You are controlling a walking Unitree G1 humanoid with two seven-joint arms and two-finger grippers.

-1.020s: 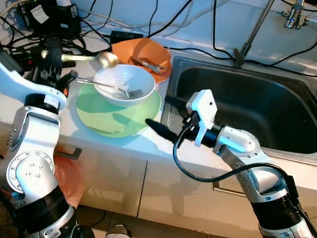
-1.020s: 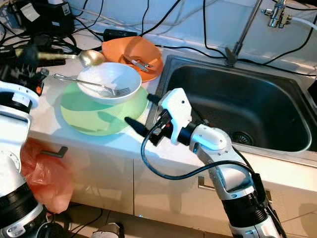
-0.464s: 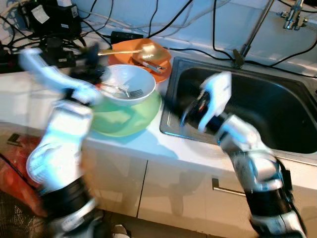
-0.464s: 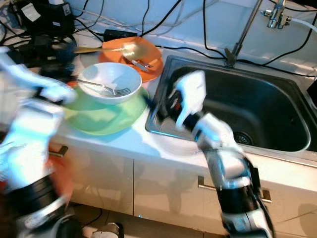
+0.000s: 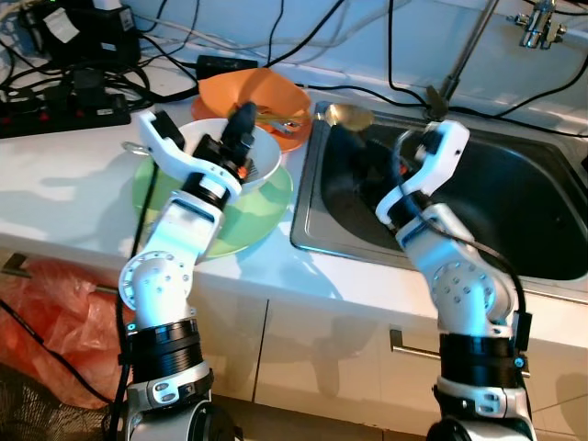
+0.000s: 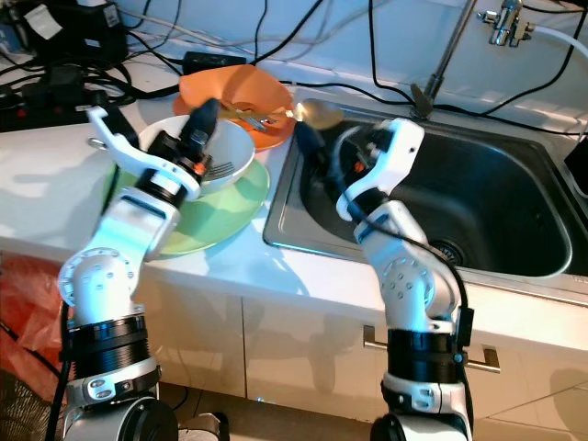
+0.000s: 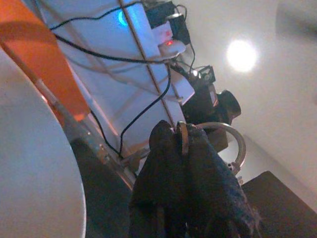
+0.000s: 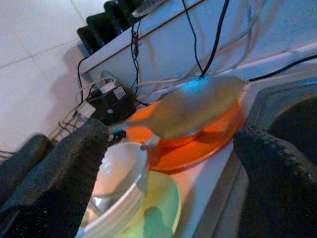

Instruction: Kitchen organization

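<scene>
A gold metal spoon (image 5: 347, 115) is held out over the left rim of the steel sink (image 5: 514, 197), with my left gripper (image 5: 243, 119) shut on its handle. Below that arm a white bowl (image 5: 265, 161) with a fork in it sits on a green plate (image 5: 257, 211). An orange bowl (image 5: 276, 92) holding utensils stands behind them. My right gripper (image 6: 322, 147) hovers open at the sink's left edge, facing the spoon. In the right wrist view the spoon's bowl (image 8: 198, 106) lies between its spread fingers (image 8: 59, 168).
A power strip (image 5: 69, 103) and tangled black cables crowd the back of the counter. The faucet (image 5: 542, 23) stands at the far right behind the sink. An orange plastic bag (image 5: 46, 312) hangs below the counter on the left.
My left arm has swung right, carrying the spoon from the back left of the counter to the sink's rim. My right gripper rose from the counter's front edge toward the spoon.
</scene>
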